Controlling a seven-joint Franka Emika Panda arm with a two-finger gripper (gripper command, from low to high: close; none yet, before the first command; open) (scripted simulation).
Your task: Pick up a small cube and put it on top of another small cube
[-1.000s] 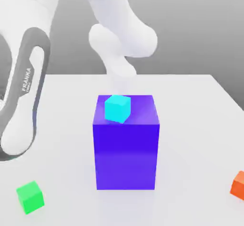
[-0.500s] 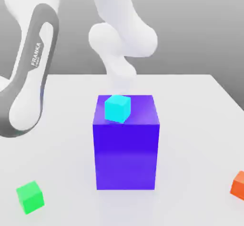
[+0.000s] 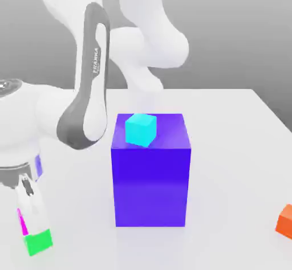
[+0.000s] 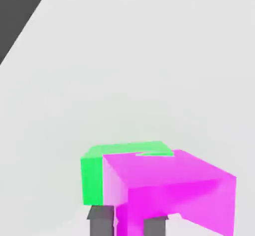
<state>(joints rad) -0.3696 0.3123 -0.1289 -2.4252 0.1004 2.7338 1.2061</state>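
In the exterior view, the gripper [image 3: 35, 229] has come down to the green cube [image 3: 39, 243], which sits unmoved, well out from the table's [image 3: 228, 101] far edge, so stacking looks close. In the hand view, the magenta cube [image 4: 172, 175] overlaps the green one, but I can't tell whether the gripper is pinching it or letting go.

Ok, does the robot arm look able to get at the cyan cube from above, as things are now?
Probably yes: the cyan cube sits on top of the blue-violet block with nothing over it, though the gripper would likely need to rise first.
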